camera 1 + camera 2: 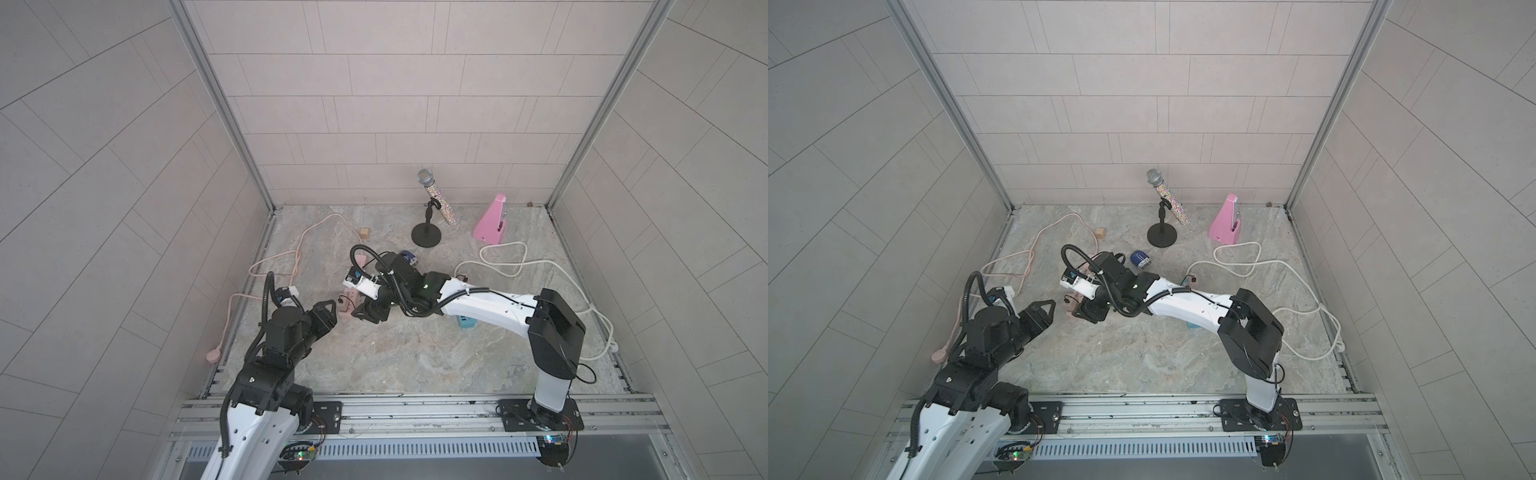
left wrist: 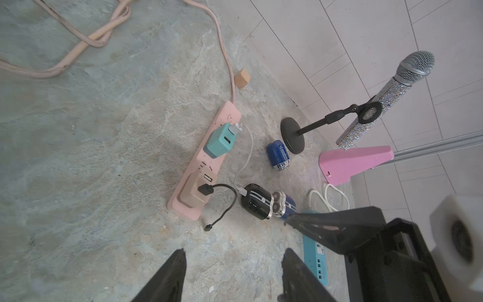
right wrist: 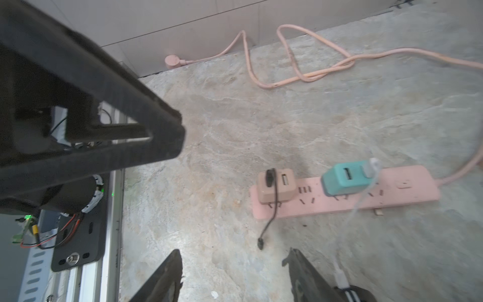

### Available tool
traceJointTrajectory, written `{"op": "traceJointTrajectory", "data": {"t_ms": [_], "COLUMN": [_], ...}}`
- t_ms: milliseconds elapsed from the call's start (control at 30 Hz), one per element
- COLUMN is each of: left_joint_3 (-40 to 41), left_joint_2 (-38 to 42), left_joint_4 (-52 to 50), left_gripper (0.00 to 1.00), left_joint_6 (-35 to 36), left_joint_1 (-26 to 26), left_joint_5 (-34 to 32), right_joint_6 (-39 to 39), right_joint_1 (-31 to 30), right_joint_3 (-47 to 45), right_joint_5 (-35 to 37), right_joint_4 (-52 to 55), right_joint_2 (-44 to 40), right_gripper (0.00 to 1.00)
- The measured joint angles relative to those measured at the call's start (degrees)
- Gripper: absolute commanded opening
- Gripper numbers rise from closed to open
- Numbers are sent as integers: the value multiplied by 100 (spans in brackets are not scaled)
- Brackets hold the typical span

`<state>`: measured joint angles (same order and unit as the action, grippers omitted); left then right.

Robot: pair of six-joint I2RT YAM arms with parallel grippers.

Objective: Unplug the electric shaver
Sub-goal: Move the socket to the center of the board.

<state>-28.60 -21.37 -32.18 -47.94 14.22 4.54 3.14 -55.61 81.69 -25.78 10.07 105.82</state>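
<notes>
Print on the teal strip (image 2: pixel 317 251) is too small to read; the electric shaver (image 2: pixel 257 202), glossy black, white-striped, chrome-headed, lies just beside the pink power strip (image 2: pixel 188 211), white cable (image 2: pixel 247 154) plugged in. Left gripper (image 2: pixel 235 274) and right gripper (image 3: pixel 232 274) both gape empty.

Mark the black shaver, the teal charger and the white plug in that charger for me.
shaver (image 2: pixel 254 202): left wrist view, on its black body.
teal charger (image 2: pixel 217 143): left wrist view, on its top face.
white plug (image 2: pixel 236 128): left wrist view, on the plug's shell.
</notes>
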Motion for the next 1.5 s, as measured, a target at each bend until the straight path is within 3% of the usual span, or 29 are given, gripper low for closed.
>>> {"op": "traceJointTrajectory", "data": {"t_ms": [267, 700, 1500], "left_joint_3": [0, 0, 2], "left_joint_2": [160, 179, 79], "left_joint_4": [-229, -306, -262], "left_gripper": [63, 63, 63], "left_joint_6": [11, 79, 116], "left_joint_1": [0, 0, 0], "left_joint_5": [-208, -251, -214], "right_joint_6": [22, 138, 201], "right_joint_1": [-352, -247, 162], "right_joint_3": [258, 1034, 1497], "right_joint_5": [-223, -232, -96], "right_joint_4": [4, 87, 229], "right_joint_2": [520, 1320, 1818], "right_gripper": [65, 67, 68]}}
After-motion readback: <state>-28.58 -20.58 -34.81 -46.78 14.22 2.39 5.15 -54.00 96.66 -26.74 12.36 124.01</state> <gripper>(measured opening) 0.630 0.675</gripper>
